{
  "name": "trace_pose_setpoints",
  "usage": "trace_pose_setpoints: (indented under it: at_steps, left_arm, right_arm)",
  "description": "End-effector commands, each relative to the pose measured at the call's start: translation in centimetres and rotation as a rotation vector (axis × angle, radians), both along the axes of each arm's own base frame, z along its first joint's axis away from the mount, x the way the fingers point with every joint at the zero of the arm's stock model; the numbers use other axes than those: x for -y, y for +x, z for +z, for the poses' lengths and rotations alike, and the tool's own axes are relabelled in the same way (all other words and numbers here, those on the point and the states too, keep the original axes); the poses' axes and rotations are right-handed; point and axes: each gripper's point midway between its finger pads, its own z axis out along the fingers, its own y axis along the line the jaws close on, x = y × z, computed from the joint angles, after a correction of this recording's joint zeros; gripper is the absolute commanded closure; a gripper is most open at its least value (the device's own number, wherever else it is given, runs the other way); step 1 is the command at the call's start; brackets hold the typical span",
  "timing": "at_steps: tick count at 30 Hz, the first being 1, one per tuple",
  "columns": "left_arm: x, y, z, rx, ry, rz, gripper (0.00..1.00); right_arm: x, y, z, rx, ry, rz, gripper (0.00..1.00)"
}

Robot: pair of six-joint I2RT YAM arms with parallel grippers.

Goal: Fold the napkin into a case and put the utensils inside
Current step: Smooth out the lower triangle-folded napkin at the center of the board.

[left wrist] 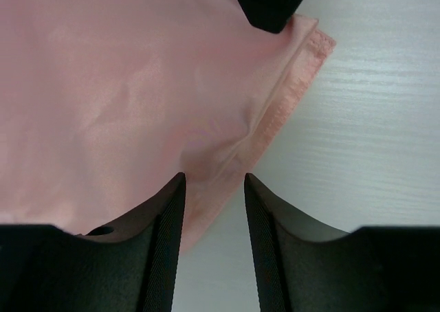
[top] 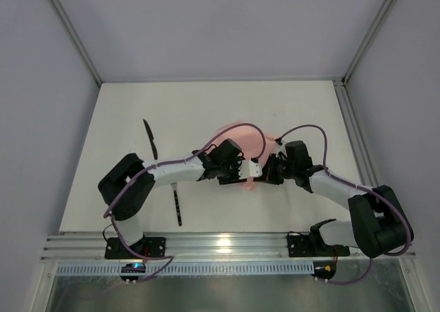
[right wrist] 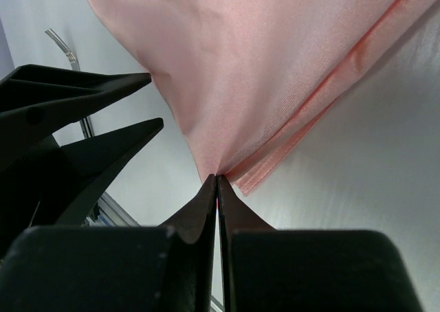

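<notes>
With our right gripper [right wrist: 217,183] pinching a corner of the napkin [right wrist: 275,64] at the middle of the table [top: 295,106] and our left gripper [left wrist: 213,188] parted astride its hem, we risk the left closing beside the thin edge and the fold sagging loose.

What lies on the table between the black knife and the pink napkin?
Nothing. In the top view, the stretch of table between the knife and the napkin is bare.
</notes>
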Motion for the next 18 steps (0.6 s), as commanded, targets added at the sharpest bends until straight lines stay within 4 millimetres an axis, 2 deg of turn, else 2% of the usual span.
trace_pose_setpoints:
  at_steps: [1, 9, 15, 18]
  left_arm:
    - [2.1, 0.6, 2.7, 0.008, -0.086, 0.014, 0.57]
    - [2.6, 0.2, 0.5, -0.030, -0.047, -0.002, 0.58]
    - [2.7, -1.0, 0.7, -0.076, -0.059, -0.033, 0.57]
    - [2.8, -0.2, 1.1, -0.044, -0.069, -0.002, 0.57]
  right_arm:
    - [-1.1, 1.6, 3.7, 0.095, 0.079, 0.004, 0.96]
    - [-0.8, 1.6, 3.9, 0.099, 0.077, -0.006, 0.96]
    - [-0.5, 2.0, 3.9, 0.102, 0.083, -0.028, 0.96]
    - [-0.5, 2.1, 4.0, 0.104, 0.088, -0.030, 0.96]
